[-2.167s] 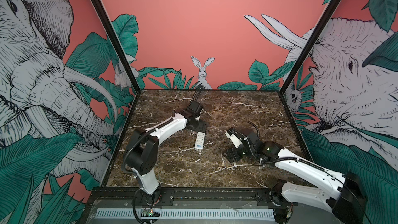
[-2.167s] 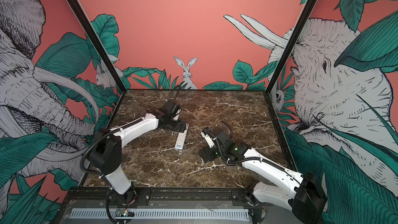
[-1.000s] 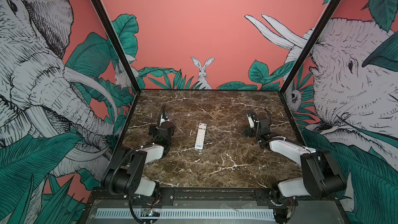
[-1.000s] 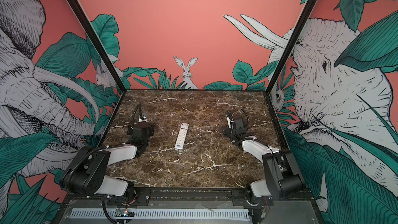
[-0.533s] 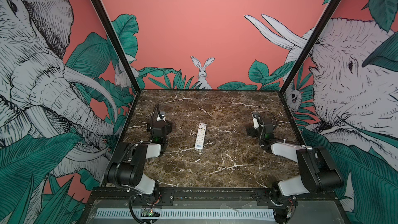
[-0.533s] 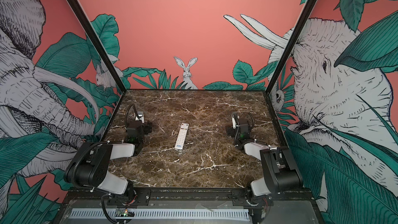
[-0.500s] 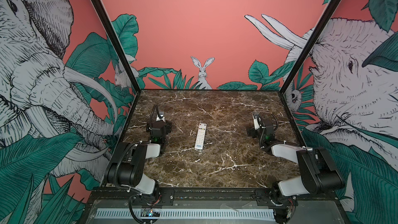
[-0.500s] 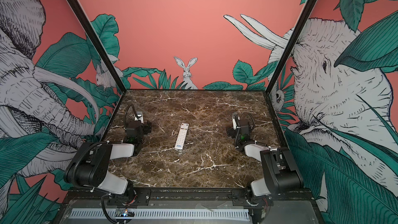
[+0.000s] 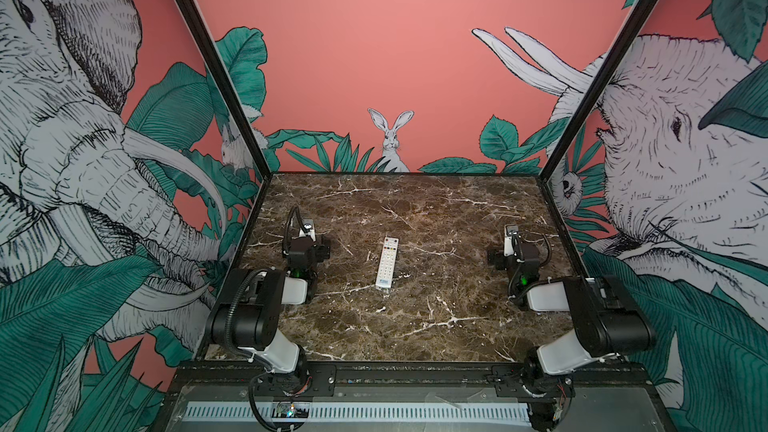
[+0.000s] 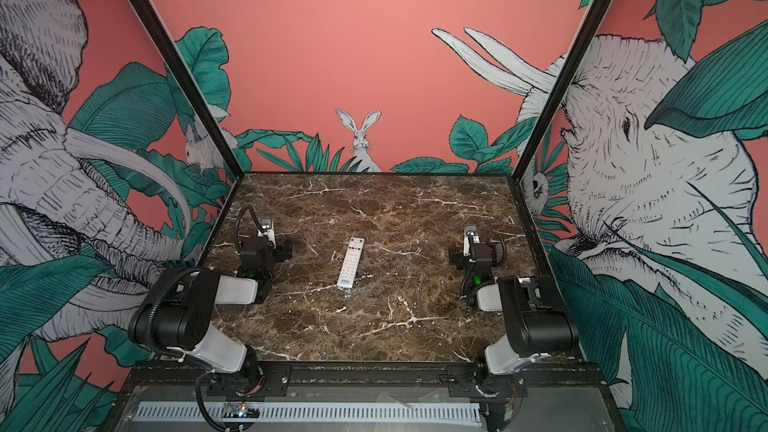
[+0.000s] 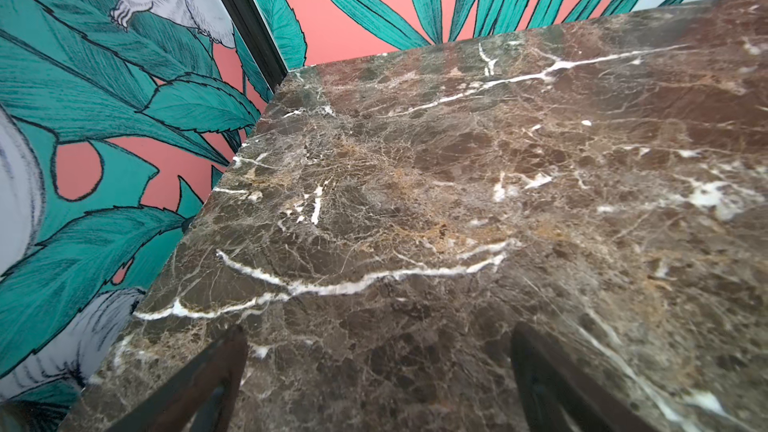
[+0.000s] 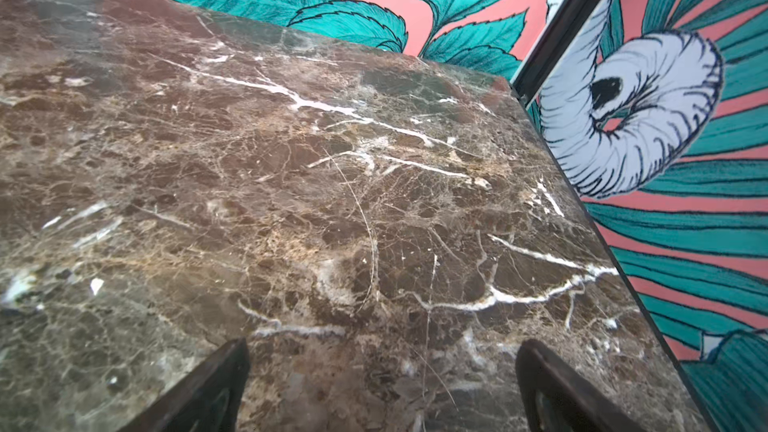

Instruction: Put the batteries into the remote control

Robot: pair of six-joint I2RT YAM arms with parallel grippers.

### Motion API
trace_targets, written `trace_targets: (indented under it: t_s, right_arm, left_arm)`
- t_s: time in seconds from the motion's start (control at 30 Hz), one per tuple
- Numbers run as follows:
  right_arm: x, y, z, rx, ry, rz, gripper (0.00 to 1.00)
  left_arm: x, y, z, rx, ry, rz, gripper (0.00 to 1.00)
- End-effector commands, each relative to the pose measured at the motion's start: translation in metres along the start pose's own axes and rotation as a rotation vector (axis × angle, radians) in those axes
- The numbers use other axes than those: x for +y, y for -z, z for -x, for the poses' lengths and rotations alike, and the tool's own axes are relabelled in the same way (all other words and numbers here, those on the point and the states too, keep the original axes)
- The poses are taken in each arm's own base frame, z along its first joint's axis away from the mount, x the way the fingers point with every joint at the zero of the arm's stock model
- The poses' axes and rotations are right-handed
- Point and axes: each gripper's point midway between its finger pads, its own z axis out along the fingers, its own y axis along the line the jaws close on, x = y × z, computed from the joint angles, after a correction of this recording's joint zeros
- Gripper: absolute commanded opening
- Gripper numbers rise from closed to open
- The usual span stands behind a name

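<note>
The remote control (image 9: 387,261) (image 10: 351,263), a slim white bar, lies flat and buttons up in the middle of the marble table (image 9: 415,326), its blue logo at the near end. No batteries show in any view. My left gripper (image 9: 306,248) (image 10: 262,249) rests low near the table's left edge, well left of the remote. It is open over bare marble in the left wrist view (image 11: 379,334). My right gripper (image 9: 517,253) (image 10: 476,253) rests near the right edge, open with nothing between its fingers (image 12: 382,347).
Painted walls with black corner posts (image 9: 216,76) (image 9: 598,76) close in the table on three sides. A black rail (image 9: 415,371) carrying both arm bases runs along the front edge. Both arms are folded back at their own sides.
Both arms drew back from the middle and folded toward their own sides. The remote has not moved. Both grippers stayed open.
</note>
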Motion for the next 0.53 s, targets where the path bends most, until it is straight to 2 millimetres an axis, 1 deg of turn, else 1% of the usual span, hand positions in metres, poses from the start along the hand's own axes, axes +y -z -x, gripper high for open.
trace_targets:
  t_s: [0.0, 0.1, 0.5]
  right_arm:
    - [-0.0138, -0.0032, 0.0189, -0.056, -0.067, -0.068, 0.99]
    - [-0.0224, -0.0024, 0.0177, -0.056, -0.081, -0.117, 0.99]
    - [-0.0213, -0.0025, 0.0181, -0.056, -0.081, -0.114, 0.99]
  left_arm:
    - [0.0031, 0.0017, 0.0106, -0.038, 0.020, 0.003, 1.00]
    - [0.0031, 0.0019, 0.0097, -0.031, 0.020, 0.001, 1.00]
    - [0.0016, 0.0022, 0.0101, -0.034, 0.016, -0.008, 1.00]
